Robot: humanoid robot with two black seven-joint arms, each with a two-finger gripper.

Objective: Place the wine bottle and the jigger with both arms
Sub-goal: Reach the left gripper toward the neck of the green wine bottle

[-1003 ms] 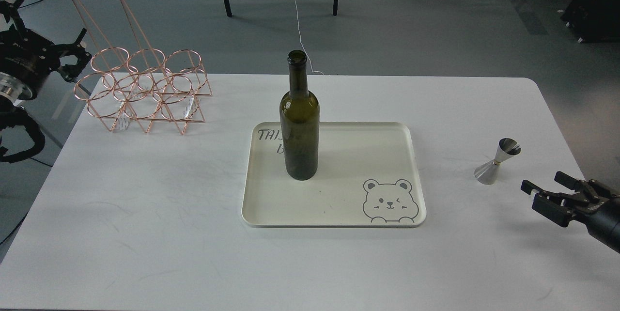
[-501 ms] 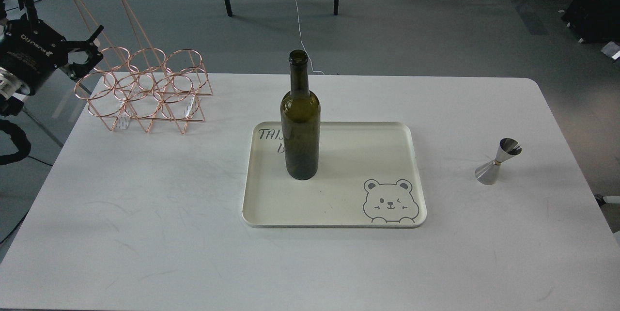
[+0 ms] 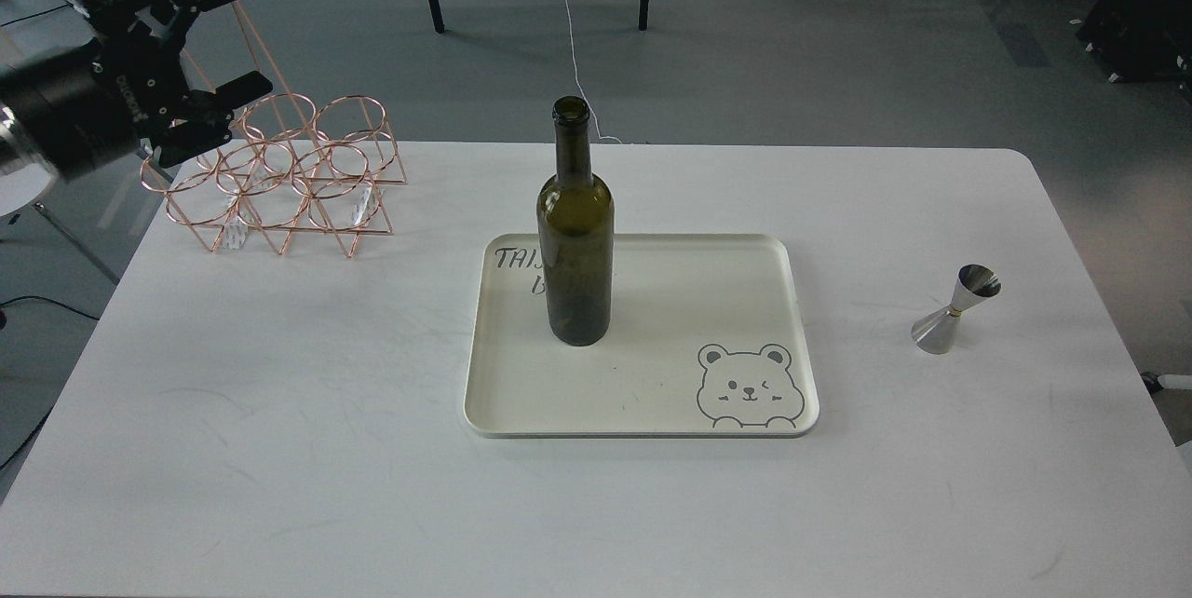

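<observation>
Fingers (image 3: 228,86) spread wide and holding nothing: that is the left gripper (image 3: 223,39), up at the far left, hanging in front of the copper wire rack (image 3: 279,174). The right gripper is nowhere in the picture, so its state cannot be told.

Now to the wine bottle (image 3: 575,235). It stands upright on the cream tray (image 3: 652,393), in the tray's left half, mouth open to the room. Nobody has hold of it. It sits well apart from those open fingers, off to their right and nearer to us.

The jigger (image 3: 955,311) stands alone on the bare desk (image 3: 279,449), well to the right of the tray, tilted slightly, untouched, and on the far side of the scene from the only gripper in sight.

So where does the task stand? By my reading, very early: neither thing is gripped, neither looks carried anywhere. If the rack is the bottle's destination, that is all to come. The jigger's place cannot be told from here. Both pick-ups remain.
</observation>
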